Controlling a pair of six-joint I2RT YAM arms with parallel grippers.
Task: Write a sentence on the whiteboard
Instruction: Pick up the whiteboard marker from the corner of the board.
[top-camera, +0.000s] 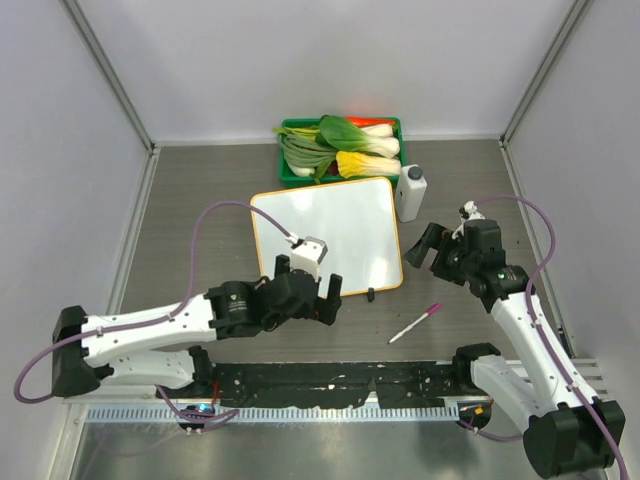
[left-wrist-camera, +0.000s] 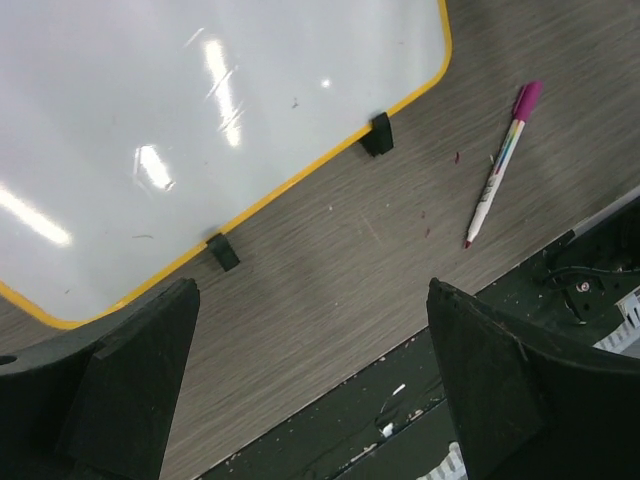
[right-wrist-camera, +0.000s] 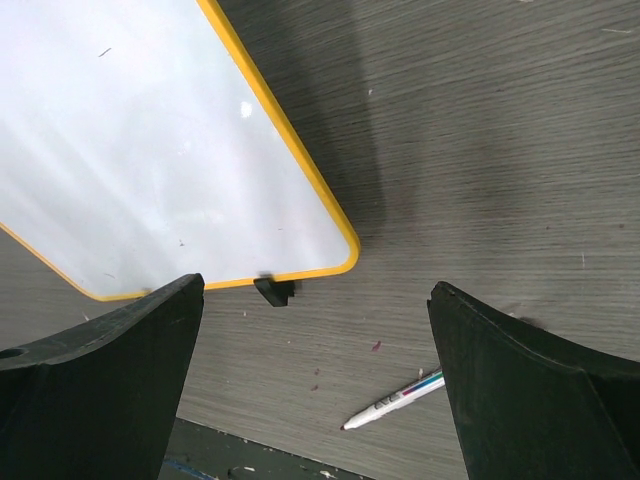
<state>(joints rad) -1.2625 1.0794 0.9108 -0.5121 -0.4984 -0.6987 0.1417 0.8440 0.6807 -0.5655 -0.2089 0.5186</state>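
Woodgrain in grey-brown covered the bench (top-camera: 200, 190), and near its middle the whiteboard (top-camera: 335, 225) lay flat, slightly skewed, its orange rim running round a white face that showed only light glare and a few tiny specks in the wrist views. Just behind the board's far edge sat a green tray (top-camera: 288, 178) piled with leafy vegetables (top-camera: 345, 145). The left pincer (top-camera: 308, 280) hovered over the board's near edge, its jaws spread wide and gripping nothing. The right pincer (top-camera: 438, 255) hung just off the board's right side, likewise released and empty. A white bottle (top-camera: 411, 192) stood upright beside the board's far right corner, between the tray and the right arm. A marker (top-camera: 415, 324) with a magenta cap lay on the bench near the board's near right corner, apart from both pincers. Two small black clips (left-wrist-camera: 377, 133) sat against the board's near rim.
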